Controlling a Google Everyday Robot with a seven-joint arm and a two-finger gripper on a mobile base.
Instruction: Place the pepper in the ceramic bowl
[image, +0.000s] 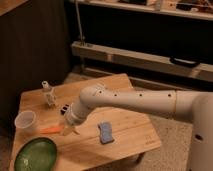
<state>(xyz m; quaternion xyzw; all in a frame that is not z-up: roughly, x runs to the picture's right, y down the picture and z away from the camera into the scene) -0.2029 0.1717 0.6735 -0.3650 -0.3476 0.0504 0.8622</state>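
The pepper (50, 130) is a slim orange-red piece. It sticks out to the left from my gripper (66, 130), which is shut on its right end and holds it well above the wooden table (130, 125). The ceramic bowl (35, 154) is a wide, shallow green dish at the table's front left corner. It lies below and to the left of the pepper, a short way off. My white arm (135, 102) reaches in from the right across the table.
A translucent white cup (25, 121) stands left of the pepper, close to it. A blue sponge (105, 132) lies right of the gripper. A small white bottle (48, 93) stands at the back left. A dark object (65, 108) shows partly behind the arm.
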